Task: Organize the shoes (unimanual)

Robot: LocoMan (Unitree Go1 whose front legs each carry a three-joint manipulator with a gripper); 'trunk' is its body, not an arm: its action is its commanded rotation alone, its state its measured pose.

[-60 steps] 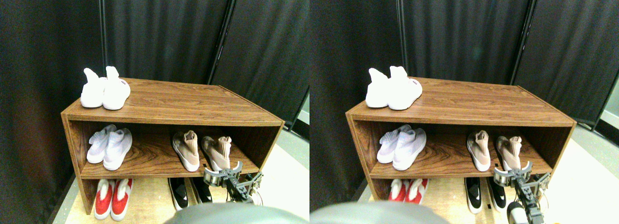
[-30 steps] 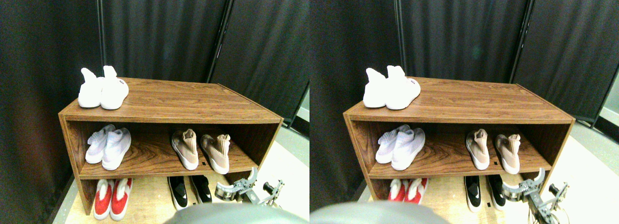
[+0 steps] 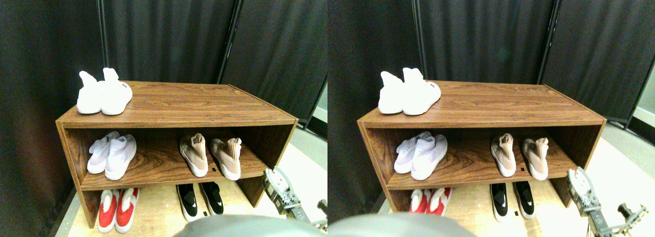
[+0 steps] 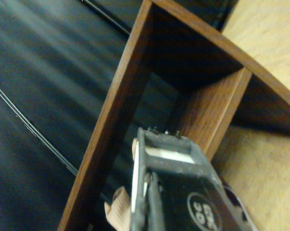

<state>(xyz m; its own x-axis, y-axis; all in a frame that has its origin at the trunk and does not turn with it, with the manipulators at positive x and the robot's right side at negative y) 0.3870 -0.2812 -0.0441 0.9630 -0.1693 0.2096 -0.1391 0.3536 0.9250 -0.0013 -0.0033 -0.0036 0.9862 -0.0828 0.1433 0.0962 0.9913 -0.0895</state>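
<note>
- The shoe rack [image 3: 174, 101] is reddish-brown wood with darker grain streaks.
- The tan-beige pair [image 3: 211, 155] has ribbed collars and white soles.
- The low black pair [image 3: 200, 200] carries white marks.
- The white pair on top [image 3: 101, 92] is plain white.
- The pale pair on the middle shelf [image 3: 111, 154] is whitish-lilac.
- The red pair [image 3: 117, 209] has white centres.
- The curtains [image 3: 169, 35] are black, vertically pleated.
- The floor [image 3: 158, 211] is light tan.
- The right gripper [image 3: 276, 188] is grey.

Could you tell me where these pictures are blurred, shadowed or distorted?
Stereo pair view: wide-angle bending bows the shelf; the white shoes look overexposed; the lower tiers sit in shadow. Wrist view: soft overall, with the end effector blurred up close.
</note>
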